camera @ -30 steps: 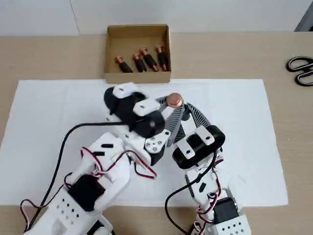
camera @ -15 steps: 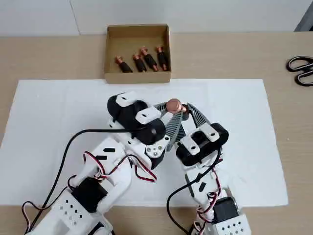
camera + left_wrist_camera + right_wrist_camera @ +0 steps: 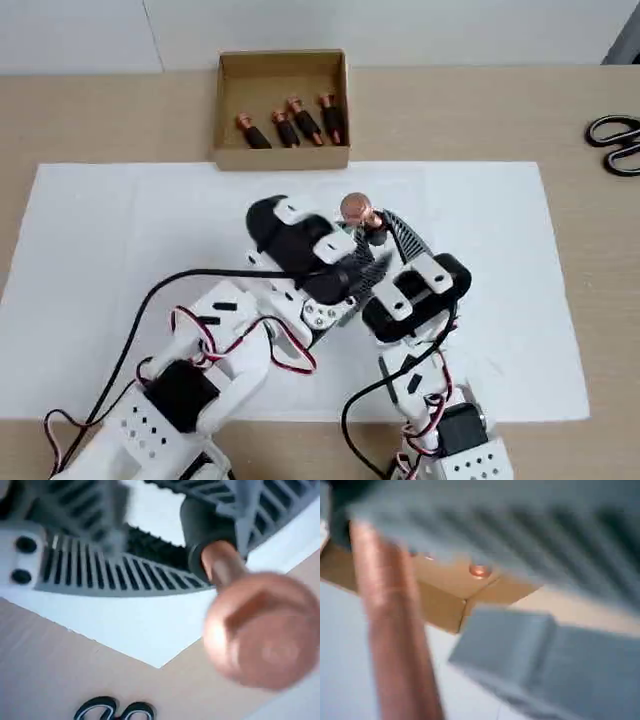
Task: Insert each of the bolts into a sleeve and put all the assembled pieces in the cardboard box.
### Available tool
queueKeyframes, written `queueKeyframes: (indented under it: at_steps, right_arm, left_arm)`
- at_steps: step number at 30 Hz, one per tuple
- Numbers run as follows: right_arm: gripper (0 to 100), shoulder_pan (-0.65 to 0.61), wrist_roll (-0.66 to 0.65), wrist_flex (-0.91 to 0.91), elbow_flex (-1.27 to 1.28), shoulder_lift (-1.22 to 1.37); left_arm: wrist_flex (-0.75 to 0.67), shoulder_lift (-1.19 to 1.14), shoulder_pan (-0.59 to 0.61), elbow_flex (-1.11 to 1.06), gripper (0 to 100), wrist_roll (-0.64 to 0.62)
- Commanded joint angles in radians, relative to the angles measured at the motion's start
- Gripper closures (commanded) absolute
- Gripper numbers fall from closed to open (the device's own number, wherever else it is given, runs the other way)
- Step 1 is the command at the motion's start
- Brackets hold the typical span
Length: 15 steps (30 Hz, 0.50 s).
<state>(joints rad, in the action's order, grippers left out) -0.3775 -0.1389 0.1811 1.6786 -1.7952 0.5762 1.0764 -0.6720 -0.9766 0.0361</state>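
A copper bolt [image 3: 355, 210] stands head up over the white paper, where both grippers meet. The left wrist view shows its big round head [image 3: 260, 630] and a short bare stretch of shaft entering a black sleeve [image 3: 205, 525]. My right gripper [image 3: 378, 226] is shut on that sleeve, and its ribbed grey fingers [image 3: 100, 570] clamp it from both sides. In the right wrist view the bolt's shaft [image 3: 385, 610] runs close by. My left gripper [image 3: 362, 250] sits right against the bolt from the left. From above, part of the sleeve shows just below the bolt head.
The cardboard box [image 3: 282, 158] lies just beyond the paper [image 3: 480, 300] and holds several assembled pieces [image 3: 290, 122]; its corner [image 3: 440, 605] shows past the bolt. Scissors [image 3: 615, 143] lie at the table's far right, also scissors [image 3: 112, 711].
The left arm has swung right, closing in on the right gripper. The bolt head has dropped slightly and barely shifted. The right arm has kept almost still.
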Motion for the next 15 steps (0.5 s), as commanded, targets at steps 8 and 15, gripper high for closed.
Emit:
queueKeyframes:
  at_steps: [8, 15]
  right_arm:
    - [99.5, -0.001, 0.011, -0.024, 0.005, -0.016]
    - [99.5, -0.001, 0.012, -0.024, 0.005, -0.016]
  left_arm:
    - [0.0, 0.008, 0.117, 0.041, 77, 0.002]
    - [0.0, 0.005, 0.114, 0.082, 77, 0.002]
